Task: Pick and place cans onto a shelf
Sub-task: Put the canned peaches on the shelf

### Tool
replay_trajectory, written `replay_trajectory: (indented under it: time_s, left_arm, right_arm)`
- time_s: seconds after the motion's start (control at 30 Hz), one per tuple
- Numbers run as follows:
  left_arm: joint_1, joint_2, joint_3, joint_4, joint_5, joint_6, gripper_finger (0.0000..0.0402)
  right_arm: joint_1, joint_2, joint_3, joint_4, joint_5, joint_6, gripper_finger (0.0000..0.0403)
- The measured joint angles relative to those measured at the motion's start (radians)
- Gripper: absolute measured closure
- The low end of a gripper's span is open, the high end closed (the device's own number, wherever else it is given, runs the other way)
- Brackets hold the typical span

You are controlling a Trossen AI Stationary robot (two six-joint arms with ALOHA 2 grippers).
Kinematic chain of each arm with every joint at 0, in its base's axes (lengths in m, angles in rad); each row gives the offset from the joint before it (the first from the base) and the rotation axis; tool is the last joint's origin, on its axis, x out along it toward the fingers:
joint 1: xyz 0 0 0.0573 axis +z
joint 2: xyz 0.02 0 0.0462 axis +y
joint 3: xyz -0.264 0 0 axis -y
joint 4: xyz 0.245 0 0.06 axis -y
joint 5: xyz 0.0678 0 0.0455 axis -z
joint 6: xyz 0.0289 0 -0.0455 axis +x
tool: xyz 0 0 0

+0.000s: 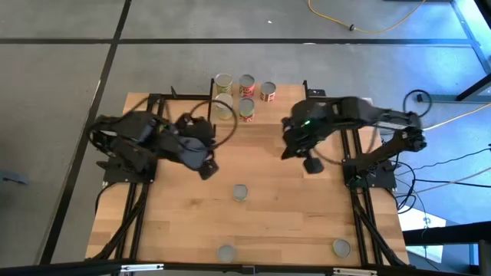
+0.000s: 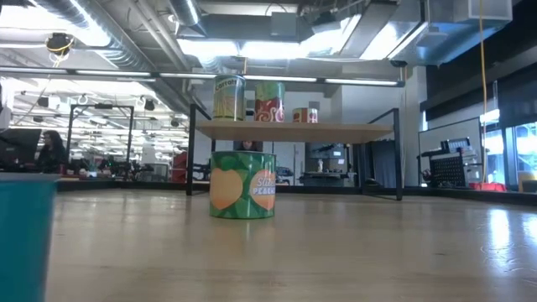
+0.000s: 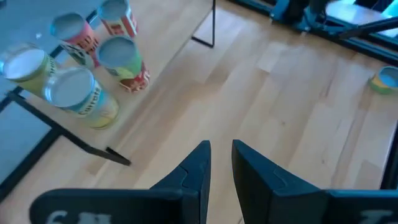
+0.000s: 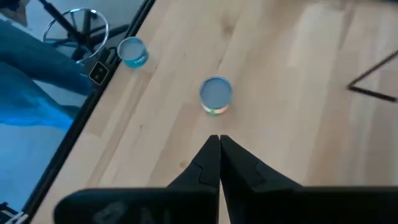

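Several cans (image 1: 246,83) stand upright on the shelf (image 1: 285,96) at the table's far middle; the left wrist view shows them (image 3: 78,93) close together. A green-labelled can (image 1: 240,192) stands on the table's middle, also seen in the low view (image 2: 243,184) and the right wrist view (image 4: 216,94). My left gripper (image 3: 221,149) hovers high over the table, left of centre (image 1: 205,167), narrowly open with nothing between its fingers. My right gripper (image 4: 219,140) hangs shut and empty above the table, right of centre (image 1: 295,152), beyond the green can.
Two more cans stand near the table's front edge, one at the right and a teal one at the middle, which also shows in the right wrist view (image 4: 132,51). Bare wood lies between the shelf and the middle can.
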Motion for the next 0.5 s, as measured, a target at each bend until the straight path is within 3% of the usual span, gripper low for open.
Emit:
replay_trajectory:
  time_s: [0.33,0.5]
  left_arm:
    - [-0.095,-0.15,-0.168,0.001,-0.018,0.023,0.0343]
    - [-0.141,-0.226,-0.3,0.0,-0.011,-0.032,0.0343]
  right_arm:
    - [0.033,0.212,0.0,0.102,-0.001,0.155,0.0394]
    - [0.033,0.297,0.0,0.157,-0.001,0.223,0.037]
